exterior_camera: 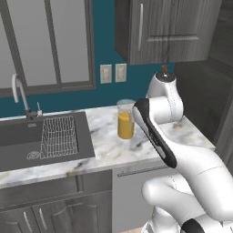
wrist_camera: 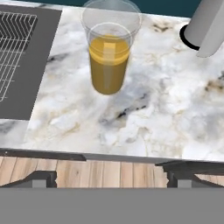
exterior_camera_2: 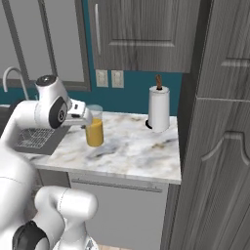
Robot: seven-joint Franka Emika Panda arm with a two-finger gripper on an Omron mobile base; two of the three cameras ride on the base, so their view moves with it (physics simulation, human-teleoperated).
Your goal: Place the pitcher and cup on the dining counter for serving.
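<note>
You see one tall clear glass pitcher of orange liquid on the marble tabletop, standing ahead of your wide-spread, empty fingers.

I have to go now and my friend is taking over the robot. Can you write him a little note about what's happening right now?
Tool: open, holding nothing, hovering off the counter's front edge and aimed at the pitcher.
Pitcher: upright on the marble sink counter, between the dark sink and the paper-towel roll, part full of orange liquid.
Done: nothing is placed yet; the pitcher hasn't been picked up.
Left: grasp the pitcher and carry it to the dining counter, then find the cup and bring it there too.
</note>
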